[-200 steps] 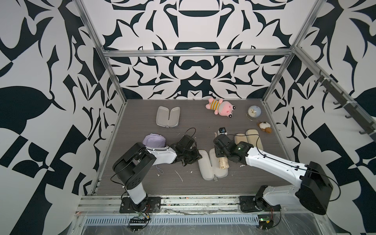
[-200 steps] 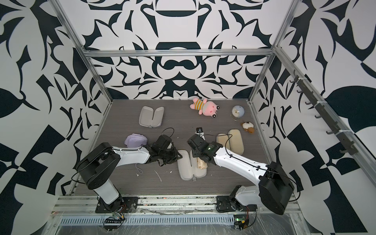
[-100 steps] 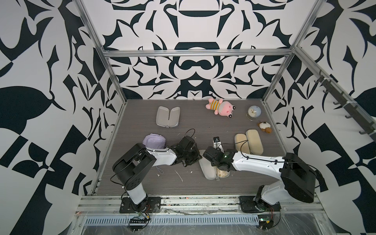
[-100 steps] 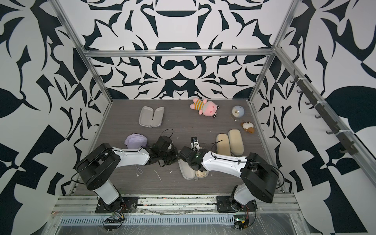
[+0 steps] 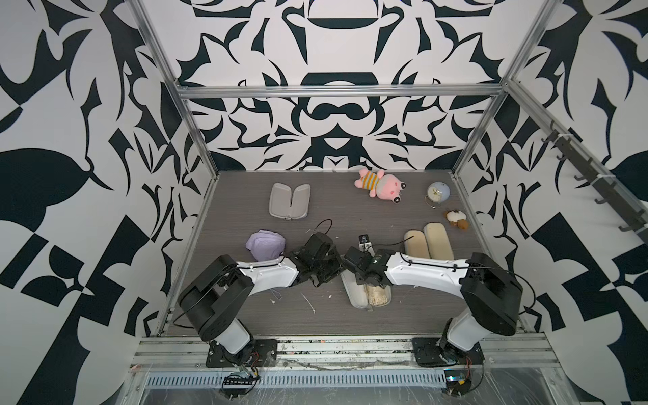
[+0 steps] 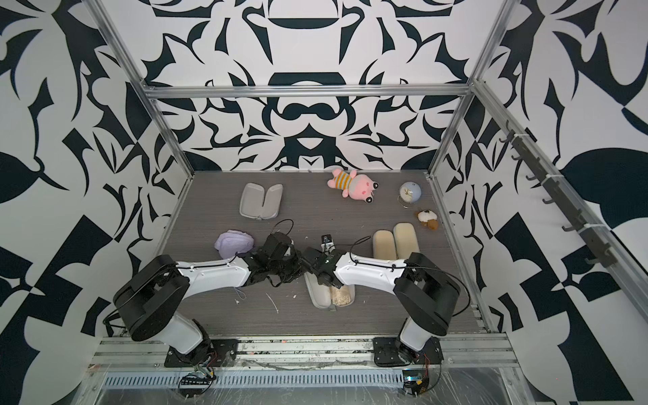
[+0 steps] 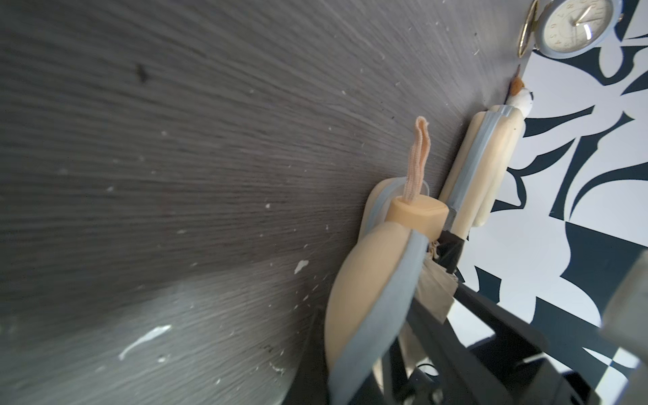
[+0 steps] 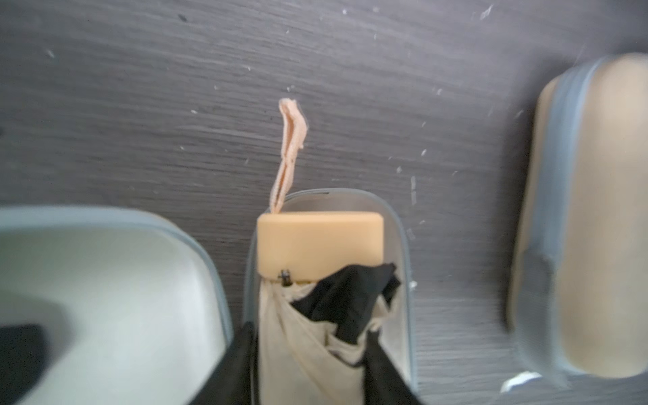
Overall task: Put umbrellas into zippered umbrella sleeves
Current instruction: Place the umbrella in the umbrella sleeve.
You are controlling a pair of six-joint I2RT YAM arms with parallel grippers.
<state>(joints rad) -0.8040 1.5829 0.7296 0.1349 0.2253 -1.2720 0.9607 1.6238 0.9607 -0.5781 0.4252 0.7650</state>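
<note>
The left gripper is pressed together on the zip edge of the open sleeve, holding its free half tilted up off the table, with the pale lining turned toward the umbrella. The right gripper hangs over the other half with its fingers spread to either side of the cream umbrella; whether they touch the fabric I cannot tell. That umbrella lies lengthwise in the half, near the middle front of the table, its tan handle at the rounded end and its wrist strap trailing over the rim onto the tabletop. Near it on the right-arm side, a closed beige sleeve lies side by side with a second closed sleeve. A lavender bundle sits beside the left arm, too bunched to tell umbrella from sleeve. Toward the back wall an empty sleeve lies spread open, and farther right are a pink plush toy, a small clock and a little brown-and-white plush.
</note>
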